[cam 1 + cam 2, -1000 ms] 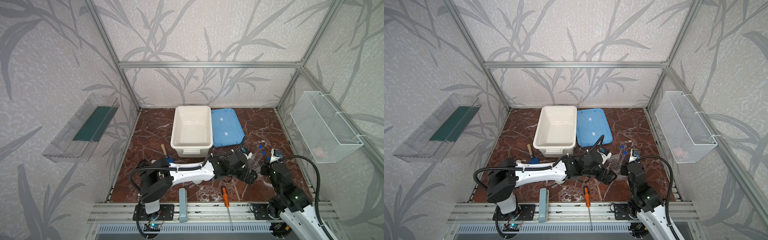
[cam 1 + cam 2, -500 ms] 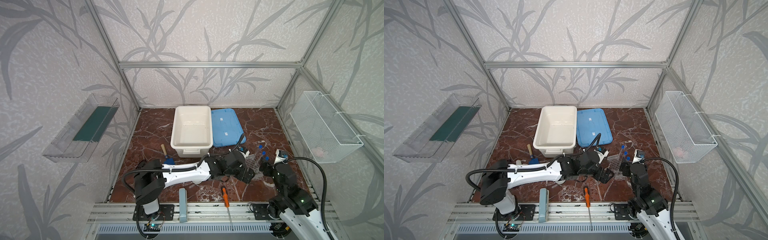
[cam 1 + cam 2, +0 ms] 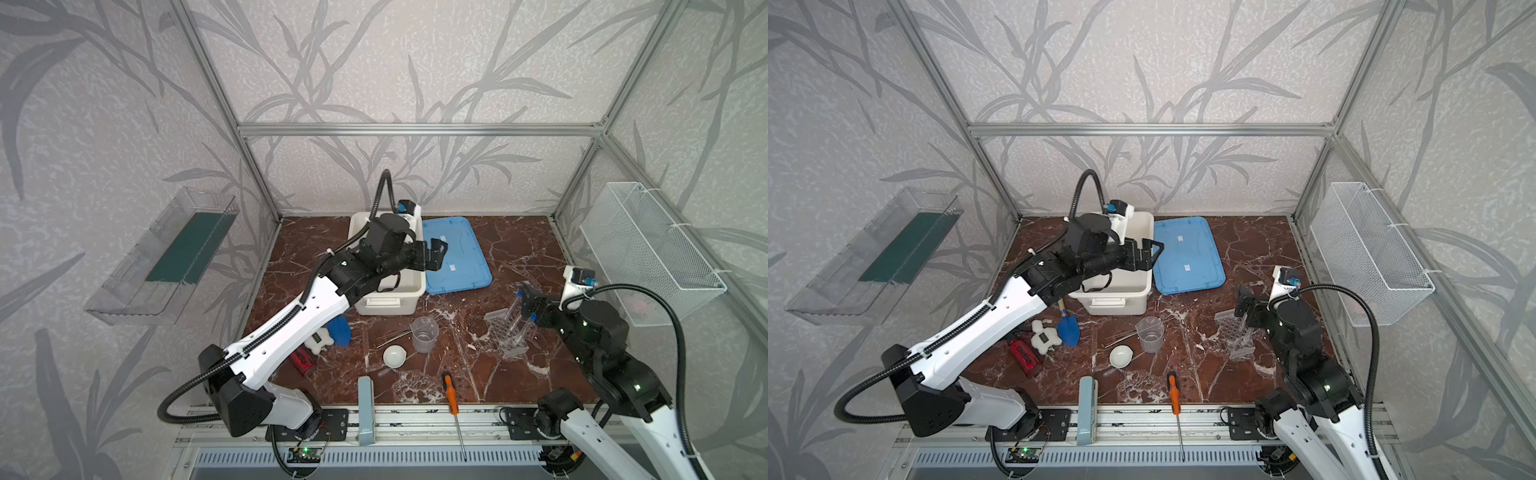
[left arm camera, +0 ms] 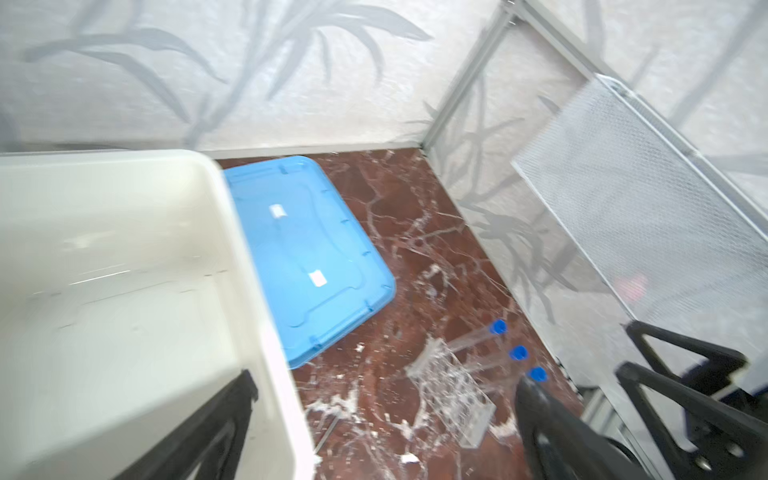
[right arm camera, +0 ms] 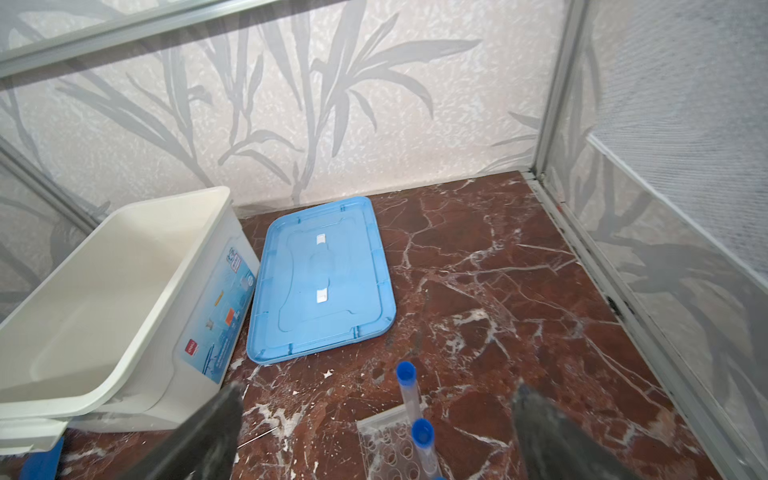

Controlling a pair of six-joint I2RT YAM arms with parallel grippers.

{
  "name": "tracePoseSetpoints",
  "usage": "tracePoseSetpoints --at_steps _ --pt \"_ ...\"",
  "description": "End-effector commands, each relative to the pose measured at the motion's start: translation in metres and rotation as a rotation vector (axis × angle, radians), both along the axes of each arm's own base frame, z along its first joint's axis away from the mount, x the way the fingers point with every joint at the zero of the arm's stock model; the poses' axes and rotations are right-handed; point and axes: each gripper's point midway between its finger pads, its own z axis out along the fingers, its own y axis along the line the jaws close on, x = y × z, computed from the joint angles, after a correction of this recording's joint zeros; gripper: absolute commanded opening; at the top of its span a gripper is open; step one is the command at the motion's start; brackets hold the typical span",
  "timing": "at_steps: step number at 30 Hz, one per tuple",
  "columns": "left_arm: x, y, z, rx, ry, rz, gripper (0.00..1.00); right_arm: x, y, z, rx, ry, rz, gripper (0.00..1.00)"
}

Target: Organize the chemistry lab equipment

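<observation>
left end effector, top views: the black left end effector (image 3: 435, 253) is hanging raised, jaws spread wide and gripping nothing, over the right rim of the open white plastic bin (image 3: 386, 306), next to the flat blue plastic lid (image 3: 465, 266).
right end effector, top views: the black right end effector (image 3: 527, 298) is hovering well above the tube caps, jaws spread wide, carrying nothing.
tubes and rack, top views: the long clear blue-capped test tubes (image 3: 515, 313) are leaning in the clear honeycomb tube rack (image 3: 503, 332), which is sitting on the right side of the red-brown marble table (image 3: 519, 245).
beaker, top views: the clear plastic measuring beaker (image 3: 424, 334) is standing upright mid-table, in front of the bin.
dish, top views: the small white round dish (image 3: 394, 356) is sitting near the beaker, closer to the front edge.
rods, top views: the thin metal rods (image 3: 392, 338) are lying flat just left of the beaker, behind the dish.
left wrist: its fingers (image 4: 208, 432) are standing far apart. The bin is filling one side, and three blue caps are showing on tubes tilted in the rack.
right wrist: its fingers (image 5: 212, 432) are standing far apart. Two capped tubes and a rack corner are showing between them, well apart from both.
</observation>
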Motion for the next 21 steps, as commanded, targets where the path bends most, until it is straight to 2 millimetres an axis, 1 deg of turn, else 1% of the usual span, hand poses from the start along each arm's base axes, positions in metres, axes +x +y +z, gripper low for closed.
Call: tracePoseSetpoints --at_steps 1,2,3,5,6,8,10,12,13,15,16,17,21 --pt "0.001 0.043 0.000 0.066 -0.008 0.079 0.99 0.012 0.037 0.027 -0.002 -0.052 0.190 0.99" --pt "0.006 0.057 0.002 0.056 -0.005 0.117 0.99 0.017 0.044 0.032 0.003 -0.058 0.215 0.99" --pt "0.013 0.074 -0.001 0.041 0.015 0.166 0.99 0.023 0.052 0.037 -0.001 -0.065 0.250 0.99" --pt "0.024 0.101 -0.005 -0.004 0.073 0.225 0.99 0.035 0.069 0.043 -0.014 -0.056 0.319 0.99" --pt "0.031 0.114 -0.010 -0.021 0.111 0.249 0.99 0.041 0.078 0.046 -0.027 -0.053 0.363 0.99" --pt "0.038 0.136 -0.025 -0.021 0.212 0.292 0.99 0.056 0.086 0.047 -0.007 -0.034 0.364 0.99" --pt "0.045 0.160 -0.043 0.014 0.311 0.361 0.99 0.072 0.095 0.039 0.007 -0.014 0.370 0.99" --pt "0.051 0.175 -0.059 0.054 0.376 0.409 0.98 0.079 0.112 0.031 0.001 -0.015 0.451 0.99" --pt "0.053 0.181 -0.067 0.073 0.400 0.426 0.97 0.084 0.117 0.029 0.005 0.000 0.465 0.99" --pt "0.058 0.192 -0.083 0.133 0.432 0.471 0.95 0.095 0.118 0.022 0.037 0.060 0.429 0.99" --pt "0.061 0.198 -0.090 0.173 0.449 0.499 0.94 0.099 0.122 0.017 0.057 0.085 0.432 0.99" --pt "0.064 0.203 -0.097 0.201 0.464 0.517 0.92 0.100 0.128 0.014 0.076 0.104 0.455 0.99" --pt "0.078 0.215 -0.125 0.323 0.536 0.568 0.78 0.107 0.159 0.002 0.158 0.183 0.542 0.99"
